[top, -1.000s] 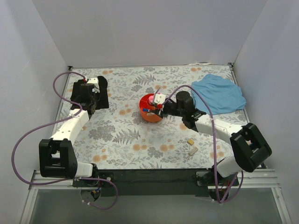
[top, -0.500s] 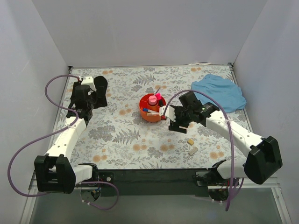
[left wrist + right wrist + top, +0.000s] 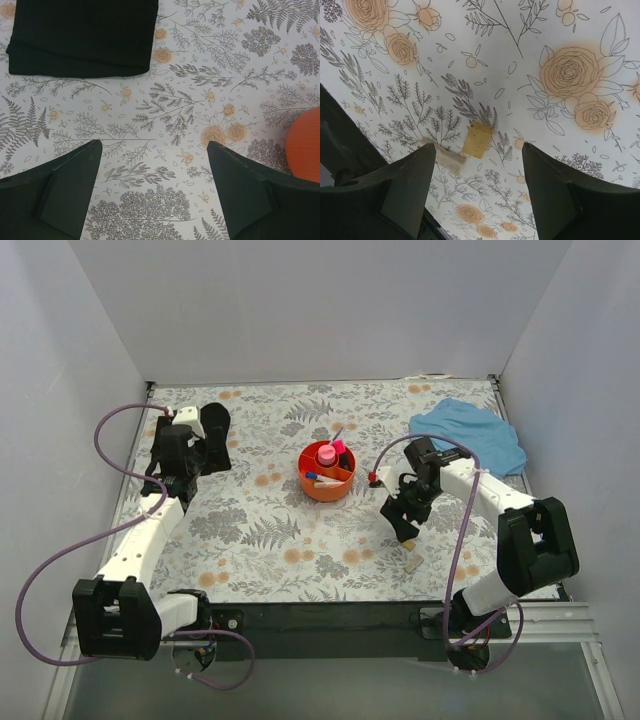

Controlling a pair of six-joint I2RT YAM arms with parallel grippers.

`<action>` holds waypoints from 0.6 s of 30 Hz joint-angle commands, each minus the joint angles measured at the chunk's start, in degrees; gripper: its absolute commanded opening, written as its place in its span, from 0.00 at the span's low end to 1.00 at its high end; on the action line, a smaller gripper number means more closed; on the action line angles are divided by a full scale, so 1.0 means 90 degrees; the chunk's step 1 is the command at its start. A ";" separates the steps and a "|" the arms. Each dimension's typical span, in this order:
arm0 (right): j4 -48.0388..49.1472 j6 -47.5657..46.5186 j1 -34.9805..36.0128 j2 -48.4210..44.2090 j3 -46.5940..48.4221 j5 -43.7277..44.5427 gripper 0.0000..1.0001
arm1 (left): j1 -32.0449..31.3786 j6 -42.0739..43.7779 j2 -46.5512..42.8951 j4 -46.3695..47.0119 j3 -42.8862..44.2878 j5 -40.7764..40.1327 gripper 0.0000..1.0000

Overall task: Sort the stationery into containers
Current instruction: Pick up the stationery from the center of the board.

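Beige rectangular eraser (image 3: 478, 139) | matte, flat | floral-print table (image 3: 560, 30) | right gripper (image 3: 478, 167) spread

round orange plastic tray (image 3: 322, 492): solid orange. pink plastic bottle (image 3: 326, 454) in its centre, blue pen cap (image 3: 312, 477) at its left side. table cover (image 3: 270, 530): white, grey fern line-art, pale orange roses. flat black cloth (image 3: 212, 435) far left of tray, plain. crumpled light blue cloth (image 3: 470, 440) right of tray, plain. near side, right of tray: mustard-tan block eraser (image 3: 478, 139), paler beige block eraser (image 3: 449, 159).
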 commanded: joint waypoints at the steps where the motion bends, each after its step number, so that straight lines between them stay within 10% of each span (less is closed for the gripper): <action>1: -0.0165 0.0285 0.0031 -0.0218 -0.0221 -0.0296 0.79 | 0.0043 -0.0052 -0.0309 -0.0054 0.0003 0.0035 0.88; 18: 0.0889 0.1486 0.0050 -0.0355 -0.0768 0.0896 0.74 | 0.0131 -0.0062 -0.0240 -0.0015 -0.0007 0.0074 0.88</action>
